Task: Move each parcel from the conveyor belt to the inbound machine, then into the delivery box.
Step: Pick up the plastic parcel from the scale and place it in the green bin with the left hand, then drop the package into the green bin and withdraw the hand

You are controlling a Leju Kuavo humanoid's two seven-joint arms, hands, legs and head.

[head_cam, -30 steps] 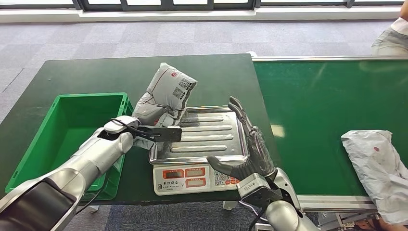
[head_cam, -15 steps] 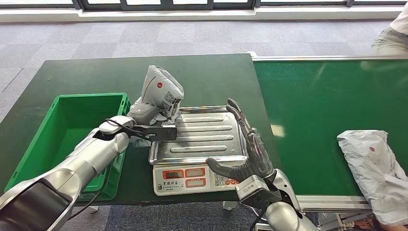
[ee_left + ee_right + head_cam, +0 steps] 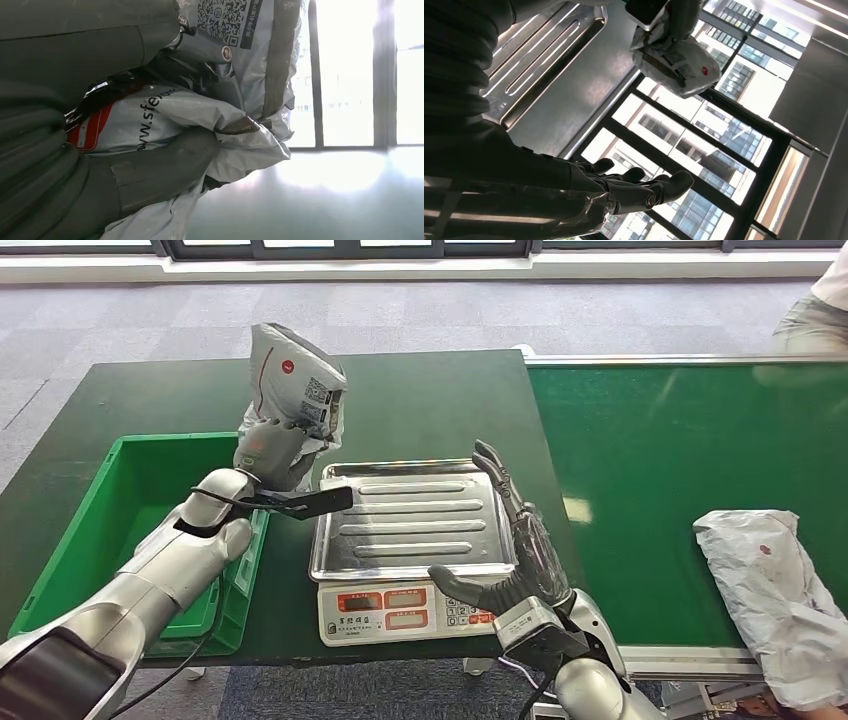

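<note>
In the head view, the left hand (image 3: 268, 448) grips a grey parcel (image 3: 292, 380) aloft at eleven o'clock from the scale tray (image 3: 412, 520), beside the green box (image 3: 140, 502). The right hand (image 3: 520, 555), fingers released, stands at the tray's three o'clock. The left wrist view shows fingers (image 3: 165, 165) clenching the parcel.

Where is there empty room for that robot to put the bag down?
The green box under the left hand and its parcel looks bare inside. The scale tray is bare too, with the right hand at its edge. The belt carries another parcel near its right end.
</note>
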